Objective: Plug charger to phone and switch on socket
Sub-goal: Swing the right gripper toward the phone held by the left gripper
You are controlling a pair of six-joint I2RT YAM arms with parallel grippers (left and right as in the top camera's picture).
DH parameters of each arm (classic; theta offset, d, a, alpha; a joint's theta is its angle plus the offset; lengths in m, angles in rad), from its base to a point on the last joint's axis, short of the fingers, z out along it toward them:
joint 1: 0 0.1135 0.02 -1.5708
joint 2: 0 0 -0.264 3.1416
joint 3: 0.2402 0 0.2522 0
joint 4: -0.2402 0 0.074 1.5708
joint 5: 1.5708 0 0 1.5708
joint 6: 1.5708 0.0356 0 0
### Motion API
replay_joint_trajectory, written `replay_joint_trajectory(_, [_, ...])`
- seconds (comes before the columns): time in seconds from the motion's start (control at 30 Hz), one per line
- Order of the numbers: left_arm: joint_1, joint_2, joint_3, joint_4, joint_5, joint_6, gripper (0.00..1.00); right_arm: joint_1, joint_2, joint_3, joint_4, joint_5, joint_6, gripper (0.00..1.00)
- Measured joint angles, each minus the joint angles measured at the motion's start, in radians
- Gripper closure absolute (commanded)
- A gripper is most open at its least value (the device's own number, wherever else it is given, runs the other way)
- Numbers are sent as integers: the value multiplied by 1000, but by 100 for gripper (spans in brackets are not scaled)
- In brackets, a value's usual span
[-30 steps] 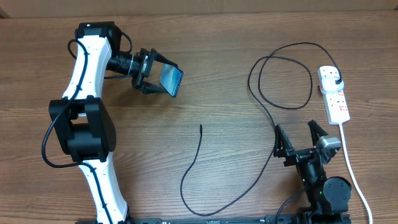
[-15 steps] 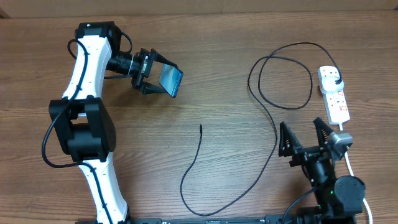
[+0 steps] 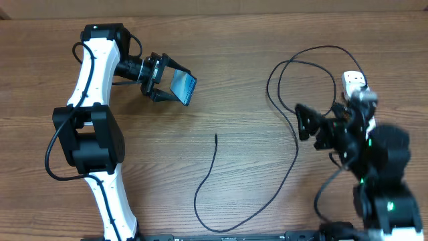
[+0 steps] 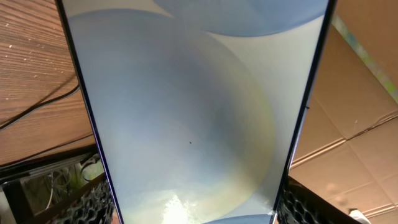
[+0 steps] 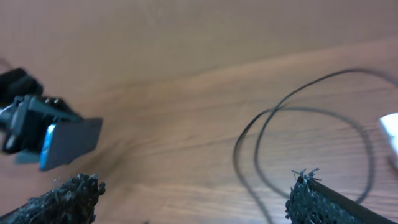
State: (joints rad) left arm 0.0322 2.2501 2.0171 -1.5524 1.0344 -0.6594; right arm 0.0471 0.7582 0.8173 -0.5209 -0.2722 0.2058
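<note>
My left gripper [image 3: 168,86] is shut on the phone [image 3: 184,88] and holds it tilted above the table at the far left; its pale blue screen fills the left wrist view [image 4: 193,106]. The charger, a thin black cable [image 3: 291,157], loops from its plug in the white socket strip [image 3: 354,81] at the far right to its free tip [image 3: 216,136] lying mid-table. My right gripper [image 3: 322,124] is open and empty, raised beside the strip and above the cable. The right wrist view shows the cable loop [image 5: 261,134] and the far-off phone [image 5: 68,143].
Most of the socket strip and its white cord are hidden under my right arm [image 3: 378,161]. The left arm's white links [image 3: 93,73] stand along the left side of the wooden table [image 3: 227,53].
My right arm has swung up from the near right edge toward the socket strip and now covers most of it. The left gripper and phone have not moved.
</note>
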Motion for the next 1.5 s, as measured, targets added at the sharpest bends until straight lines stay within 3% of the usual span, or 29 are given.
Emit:
replay_joint_trajectory(0.33, [0, 0, 0, 0, -26, -23, 96, -1, 409, 291, -158, -334, 56, 0])
replay_joint_trajectory(0.57, [0, 0, 0, 0, -50, -45, 96, -1, 586, 315, -148, -502, 82, 0])
replay_joint_trajectory(1.1, [-6, 0, 0, 0, -155, -134, 96, 10, 614, 315, -107, -562, 208, 0])
replay_joint_trajectory(1.5, [-54, 0, 0, 14, -210, -225, 96, 101, 614, 315, -98, -523, 415, 0])
